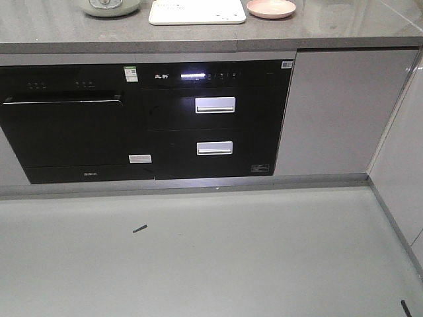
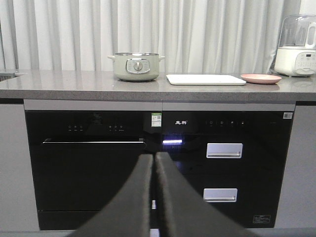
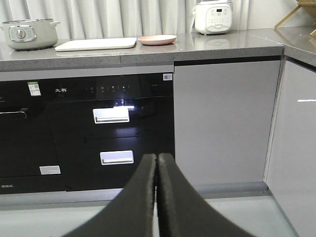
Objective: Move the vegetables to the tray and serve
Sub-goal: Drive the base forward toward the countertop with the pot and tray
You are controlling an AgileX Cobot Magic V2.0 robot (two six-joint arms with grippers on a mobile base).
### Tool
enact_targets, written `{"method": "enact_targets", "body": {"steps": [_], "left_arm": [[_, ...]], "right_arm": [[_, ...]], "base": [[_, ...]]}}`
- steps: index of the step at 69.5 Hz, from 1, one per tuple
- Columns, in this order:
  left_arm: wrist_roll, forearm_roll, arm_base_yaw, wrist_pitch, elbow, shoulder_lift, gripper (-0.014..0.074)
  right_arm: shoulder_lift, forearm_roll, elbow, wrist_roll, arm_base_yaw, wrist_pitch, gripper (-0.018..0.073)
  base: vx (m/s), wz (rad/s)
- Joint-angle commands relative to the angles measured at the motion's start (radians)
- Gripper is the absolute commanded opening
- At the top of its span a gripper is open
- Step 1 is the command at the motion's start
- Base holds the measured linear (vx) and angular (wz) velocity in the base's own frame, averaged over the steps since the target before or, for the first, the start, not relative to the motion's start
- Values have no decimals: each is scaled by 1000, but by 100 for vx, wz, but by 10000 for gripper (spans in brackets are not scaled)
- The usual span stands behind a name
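While the grey table (image 1: 330,30) is seen running across the top of the front view, black built-in appliances (image 1: 145,119) are set beneath it. The tray (image 1: 197,12) is laid flat on the table at 12 o'clock, cut off by the upper edge. A pale green pot (image 2: 136,66) is placed at the tray's 9 o'clock, and a pink plate (image 1: 271,8) just beside it at 3 o'clock. The left gripper (image 2: 154,158) and the right gripper (image 3: 157,157) are both held pressed together, well apart from the table.

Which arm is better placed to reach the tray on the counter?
Left, narrowly. The tray lies closer to straight ahead of the left claw than of the right claw. Both are shut.
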Motion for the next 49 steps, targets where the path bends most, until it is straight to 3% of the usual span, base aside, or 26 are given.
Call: {"method": "enact_targets", "body": {"steps": [1,49], "left_arm": [[0,-7,0,-69,5,-14,-6],[0,-7,0,-69,5,-14,-6]], "right_arm": [[-3,-8,7,-3,-1,-75,-3],[-3,-8,7,-3,-1,-75,-3]], "base": [[8,0],[6,0]]}}
